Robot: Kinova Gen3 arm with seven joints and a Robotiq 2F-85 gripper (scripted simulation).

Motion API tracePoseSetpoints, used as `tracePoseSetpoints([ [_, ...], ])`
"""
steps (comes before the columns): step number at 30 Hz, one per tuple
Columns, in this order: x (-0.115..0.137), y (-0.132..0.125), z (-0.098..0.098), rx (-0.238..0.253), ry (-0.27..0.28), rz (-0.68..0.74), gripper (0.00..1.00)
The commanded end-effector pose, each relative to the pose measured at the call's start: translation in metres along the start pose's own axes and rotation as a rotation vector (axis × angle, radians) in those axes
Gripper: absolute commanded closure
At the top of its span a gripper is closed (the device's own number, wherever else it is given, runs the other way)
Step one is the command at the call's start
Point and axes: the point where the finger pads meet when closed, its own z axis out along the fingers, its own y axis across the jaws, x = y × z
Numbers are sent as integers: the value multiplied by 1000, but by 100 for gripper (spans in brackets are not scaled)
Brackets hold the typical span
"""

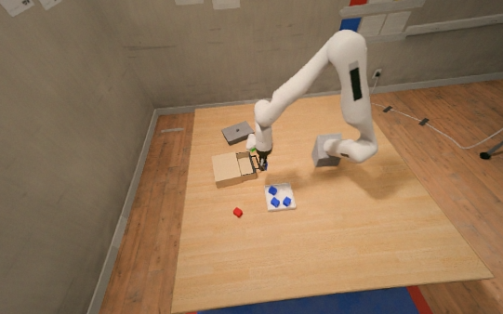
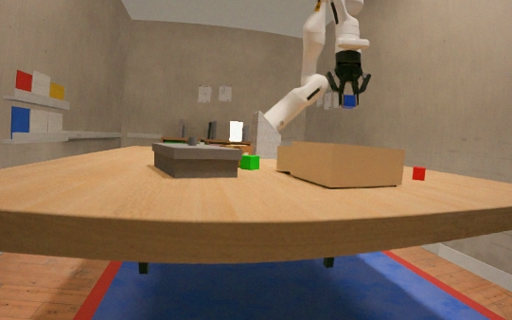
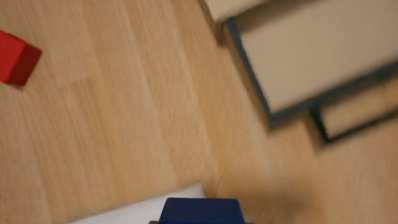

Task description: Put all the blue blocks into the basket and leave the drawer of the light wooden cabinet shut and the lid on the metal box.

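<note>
My gripper (image 1: 262, 167) (image 2: 349, 102) is shut on a blue block (image 2: 349, 100) (image 3: 202, 211), held high above the table beside the open drawer's handle. The white basket (image 1: 281, 209) (image 3: 150, 207) holds three blue blocks (image 1: 272, 190) (image 1: 275, 202) (image 1: 286, 202) inside its rim. The light wooden cabinet (image 1: 225, 168) (image 2: 364, 163) has its drawer (image 1: 245, 163) (image 3: 310, 65) pulled out; no block shows in the visible part. The grey metal box (image 2: 196, 168) has its lid (image 1: 237, 132) (image 2: 199, 151) on, apparently flat. The box's inside is hidden.
A red block (image 1: 237, 212) (image 2: 418, 173) (image 3: 15, 57) lies on the table left of the basket in the top view. A green block (image 1: 252, 150) (image 2: 250, 162) is between the metal box and cabinet. A brown object (image 2: 245, 149) is partly hidden behind the box.
</note>
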Motion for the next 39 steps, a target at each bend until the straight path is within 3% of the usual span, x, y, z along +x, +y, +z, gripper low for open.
tracePoseSetpoints([
  [1,-41,-12,2,-7,16,156,90],
  [8,-91,-14,11,-27,16,368,90],
  [15,-109,-13,15,-37,18,447,90],
  [39,-113,-12,18,-40,19,467,90],
])
